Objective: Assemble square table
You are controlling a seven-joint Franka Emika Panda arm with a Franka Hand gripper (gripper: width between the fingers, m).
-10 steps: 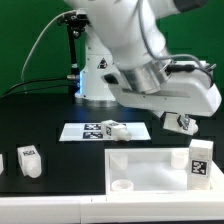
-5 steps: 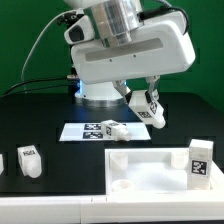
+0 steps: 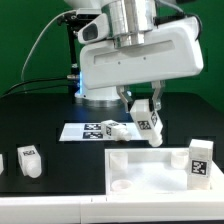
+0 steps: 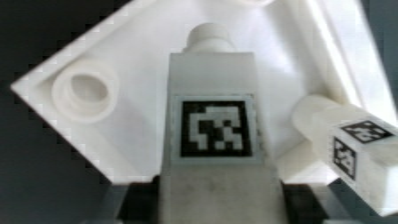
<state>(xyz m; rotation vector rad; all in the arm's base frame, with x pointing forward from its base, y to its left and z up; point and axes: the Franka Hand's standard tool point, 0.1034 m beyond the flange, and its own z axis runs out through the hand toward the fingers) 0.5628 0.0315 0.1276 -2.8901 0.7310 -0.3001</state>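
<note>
Square table top [image 3: 155, 170] is seen lying flat on the black work surface [image 3: 60, 110], toward the exterior view's right, and a round hole [image 3: 122, 185] is visible near its front left corner. One short white leg, the upright leg [image 3: 199, 162], is stood on the right-hand side of the top with its black-and-white tag turned to the camera. A second one, the held leg [image 3: 150, 122], is clamped between the fingers of the gripper [image 3: 146, 108]. It is carried tilted, tag facing outward, above the far edge of the top and just beside the marker board [image 3: 80, 131]. A third leg [image 3: 115, 128] is found lying on its side at the right end of that board. A fourth leg [image 3: 30, 161] is set on the work surface toward the exterior view's left, well apart from the top. In the wrist view the held leg [image 4: 217, 120] is shown filling the centre, tag uppermost, with its narrow tip directed at the white top [image 4: 125, 40]. A round hole [image 4: 84, 90] is seen on one side of it, and what appears to be the upright leg [image 4: 356, 135] is partly seen on the other.
</note>
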